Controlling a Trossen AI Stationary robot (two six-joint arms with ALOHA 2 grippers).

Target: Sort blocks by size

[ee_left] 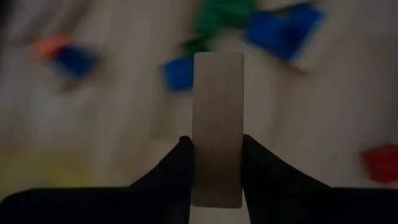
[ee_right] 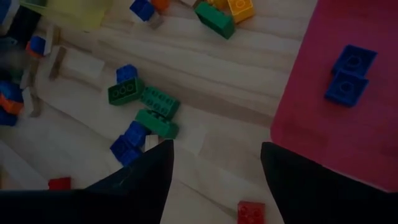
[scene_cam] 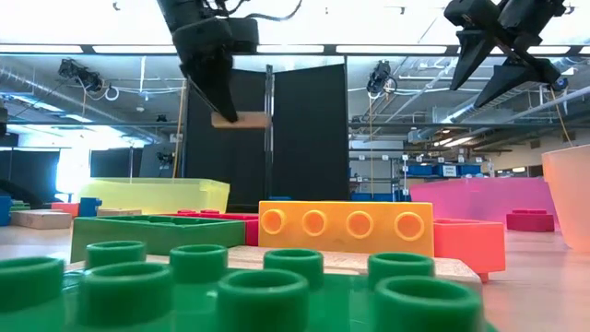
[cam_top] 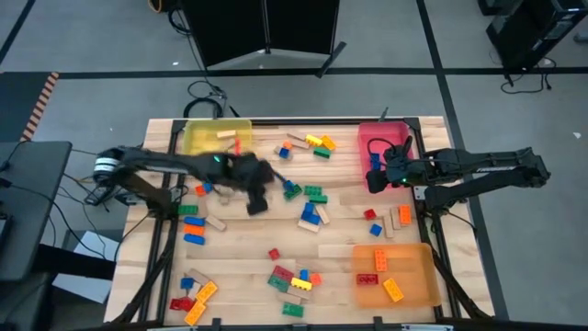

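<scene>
A wooden table (cam_top: 276, 257) is scattered with studded plastic bricks and plain wooden blocks, with a yellow tray (cam_top: 217, 136), a red tray (cam_top: 384, 142) and an orange tray (cam_top: 397, 276) around it. The left gripper (ee_left: 216, 149) hangs above the middle of the table, its two fingers (ee_left: 177, 165) closed on one end of a long tan wooden block (ee_left: 217, 124). The low view shows this block (scene_cam: 241, 119) held level, well clear of the table, sticking out sideways from the fingertips.

The right gripper (ee_right: 214, 168) waits near the red tray, well above the table, with its fingers spread apart and nothing between them; two blue bricks (ee_right: 349, 73) lie in that tray.

The risk appears to lie in the grip: only the block's end is pinched, so a quick swing could let the smooth wood pivot or slide out and fall among the loose bricks. A release too near a tray's rim might also leave the long block tipping over the edge.
</scene>
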